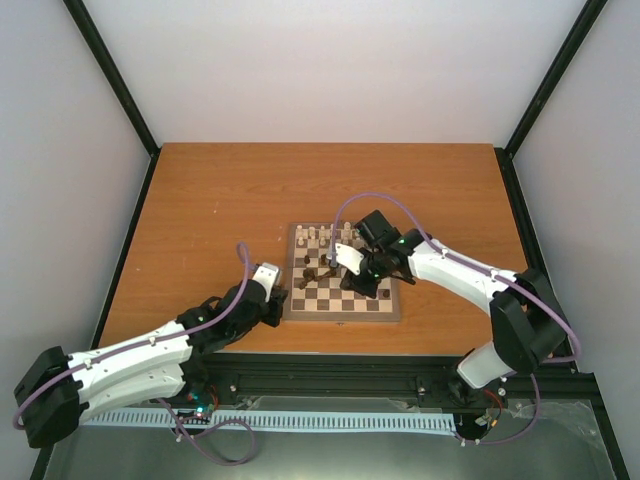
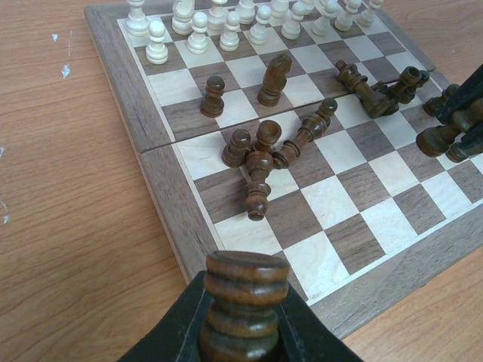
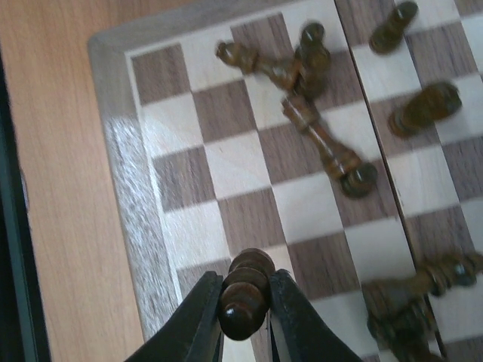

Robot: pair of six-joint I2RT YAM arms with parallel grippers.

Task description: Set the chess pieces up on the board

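Observation:
The board [image 1: 340, 314] lies in the middle of the table. Cream-white chess pieces [image 1: 325, 237] stand along its far rows, also seen in the left wrist view [image 2: 198, 34]. Several dark brown pieces [image 2: 260, 162] lie toppled in a heap near the middle; a dark pawn [image 2: 213, 96] and knight [image 2: 275, 78] stand upright. My left gripper [image 2: 245, 313] is at the board's near-left corner, shut on a dark brown piece [image 2: 246, 283] with a flat ringed end. Over the board's near-right squares, my right gripper [image 3: 245, 302] is shut on a dark brown pawn [image 3: 246, 290].
More fallen dark pieces [image 3: 411, 290] lie by the right gripper, and others [image 2: 377, 90] at the right side of the board. The wooden table [image 1: 220, 210] surrounds the board. A black frame rail [image 1: 330, 362] runs along the near edge.

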